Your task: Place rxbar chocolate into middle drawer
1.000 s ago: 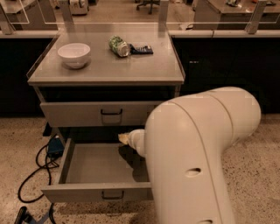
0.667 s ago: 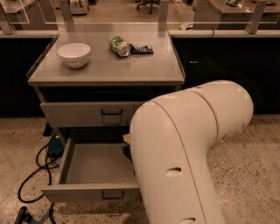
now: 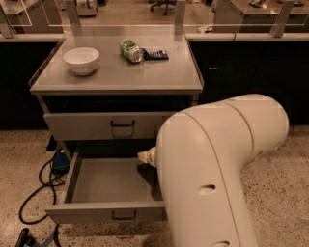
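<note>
I see my gripper (image 3: 146,156) only in part, past my large white arm, low and central, at the open lower drawer of a grey metal counter (image 3: 120,77). Above and behind the gripper, this counter backs onto a row of dark cabinets (image 3: 241,72) capped by a pale ledge (image 3: 241,36). Beyond the ledge stand grey posts (image 3: 73,14) and clear panels (image 3: 29,14). To the gripper's left a small blue box (image 3: 60,161) sits on the speckled floor (image 3: 285,193), and a black cable (image 3: 34,202) loops below it. The light is warm and dim.
</note>
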Available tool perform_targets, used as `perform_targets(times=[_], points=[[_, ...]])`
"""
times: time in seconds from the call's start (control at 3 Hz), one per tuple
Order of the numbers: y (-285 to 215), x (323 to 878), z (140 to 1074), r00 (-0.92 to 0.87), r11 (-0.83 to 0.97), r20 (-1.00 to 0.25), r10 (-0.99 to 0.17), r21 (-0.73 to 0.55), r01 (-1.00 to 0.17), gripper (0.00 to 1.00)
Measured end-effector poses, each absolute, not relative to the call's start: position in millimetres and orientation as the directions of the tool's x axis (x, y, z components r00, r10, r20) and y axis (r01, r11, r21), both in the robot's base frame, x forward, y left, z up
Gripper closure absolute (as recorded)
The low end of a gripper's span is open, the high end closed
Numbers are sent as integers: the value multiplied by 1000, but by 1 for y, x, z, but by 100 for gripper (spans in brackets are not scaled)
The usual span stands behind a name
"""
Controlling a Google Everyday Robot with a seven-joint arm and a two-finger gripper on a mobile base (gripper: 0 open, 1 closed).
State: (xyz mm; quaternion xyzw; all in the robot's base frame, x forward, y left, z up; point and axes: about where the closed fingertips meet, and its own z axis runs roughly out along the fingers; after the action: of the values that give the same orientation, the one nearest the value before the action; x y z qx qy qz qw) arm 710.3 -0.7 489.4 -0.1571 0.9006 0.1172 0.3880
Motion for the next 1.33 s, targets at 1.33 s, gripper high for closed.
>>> perform_targets(times=[1.33], points=[[-28, 654, 395, -771, 878, -625, -122, 295, -377, 100]])
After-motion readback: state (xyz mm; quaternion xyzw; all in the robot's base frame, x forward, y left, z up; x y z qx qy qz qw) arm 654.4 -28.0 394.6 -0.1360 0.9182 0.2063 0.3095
